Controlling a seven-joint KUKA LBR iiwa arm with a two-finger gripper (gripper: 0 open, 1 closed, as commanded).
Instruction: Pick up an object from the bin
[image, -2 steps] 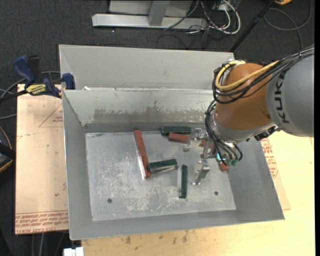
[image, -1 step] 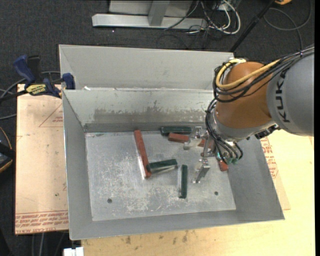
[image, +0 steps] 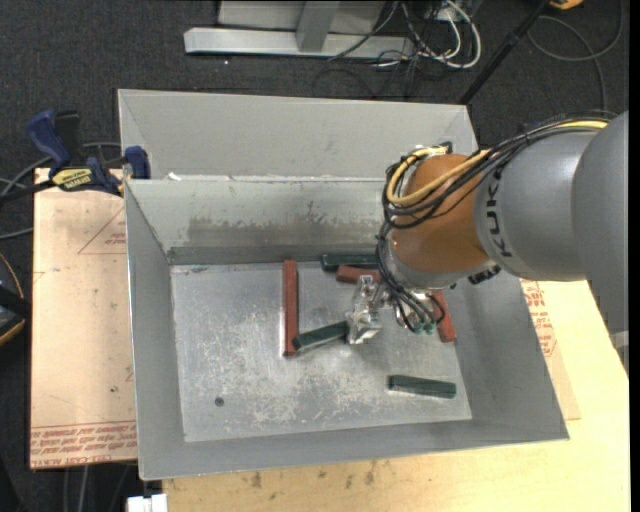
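The bin (image: 150, 320) is grey sheet metal. Its floor is scratched and scuffed pale, its walls are matt, and the far wall is smeared with dark smudges. The long red-brown bar (image: 290, 305) left of centre looks dull and matt. The dark green bar (image: 318, 339) touching it and the second dark green bar (image: 421, 386), nearer and to the right, look smooth with a faint sheen. The gripper (image: 362, 325) is bare bright metal. The orange cover (image: 435, 230) is glossy and the arm's grey shell (image: 560, 200) smooth.
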